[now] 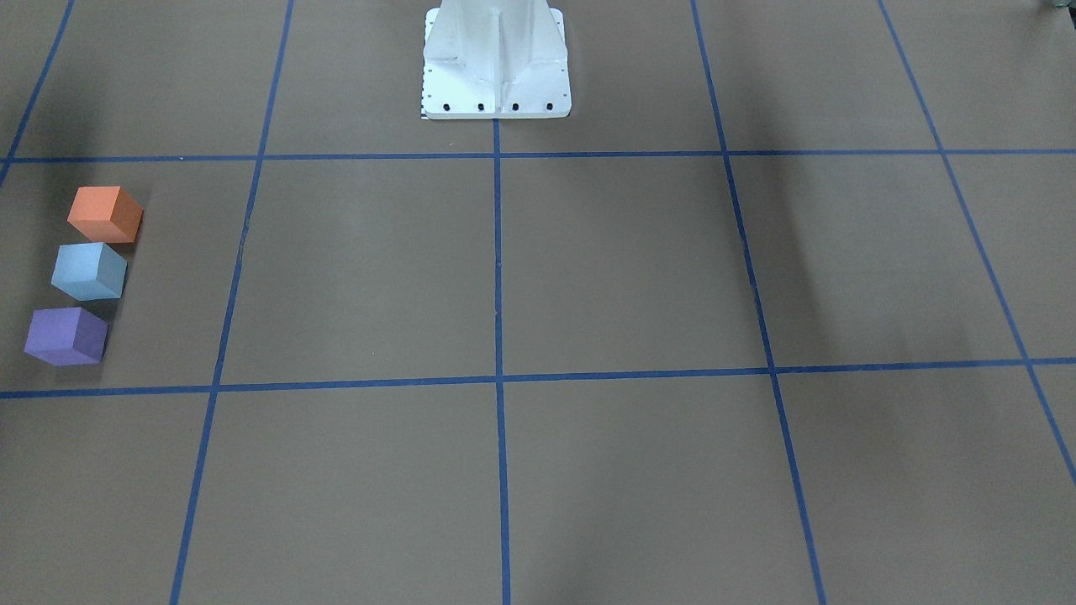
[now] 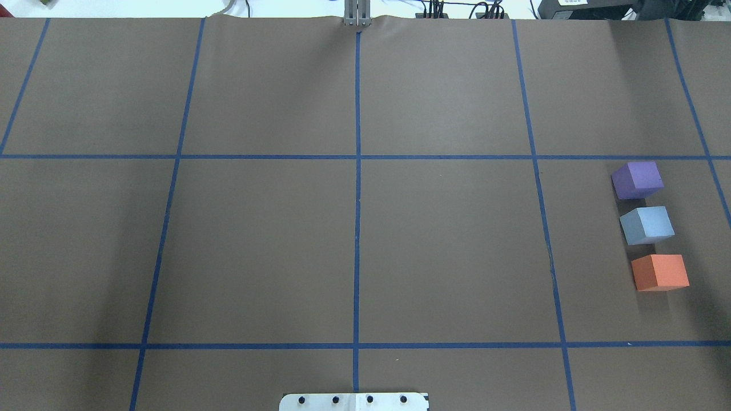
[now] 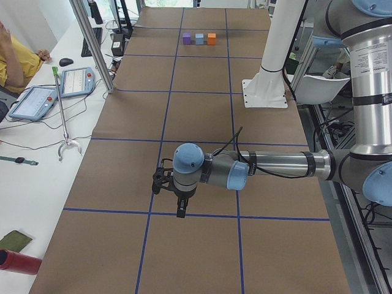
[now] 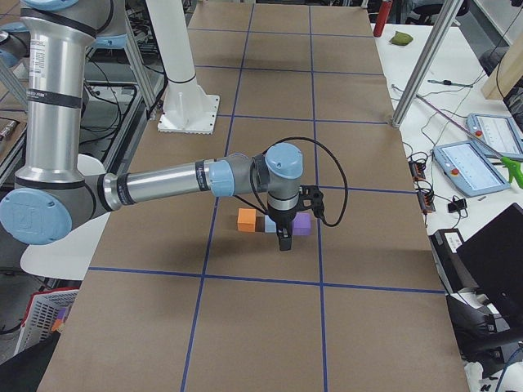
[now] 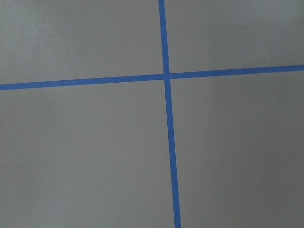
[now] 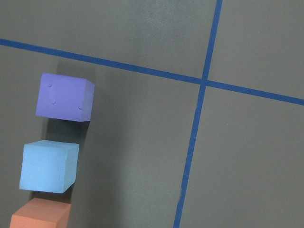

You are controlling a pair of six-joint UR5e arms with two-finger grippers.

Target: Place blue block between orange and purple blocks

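The blue block point(image 2: 646, 225) sits on the brown table between the purple block point(image 2: 637, 179) and the orange block point(image 2: 659, 272), in a short row with small gaps. The row also shows in the front view: orange point(image 1: 105, 214), blue point(image 1: 89, 270), purple point(image 1: 66, 335). The right wrist view looks down on purple point(image 6: 65, 97), blue point(image 6: 49, 166) and orange point(image 6: 40, 216). My right gripper point(image 4: 283, 242) hangs above and beside the row, holding nothing I can see. My left gripper point(image 3: 179, 210) hangs over a tape crossing far from the blocks. I cannot tell whether either is open or shut.
Blue tape lines point(image 2: 357, 188) divide the brown table into squares. The white post stands at the table's middle edge. Tablets point(image 3: 33, 101) and a grabber stick point(image 3: 64, 116) lie on the side bench, where a person sits.
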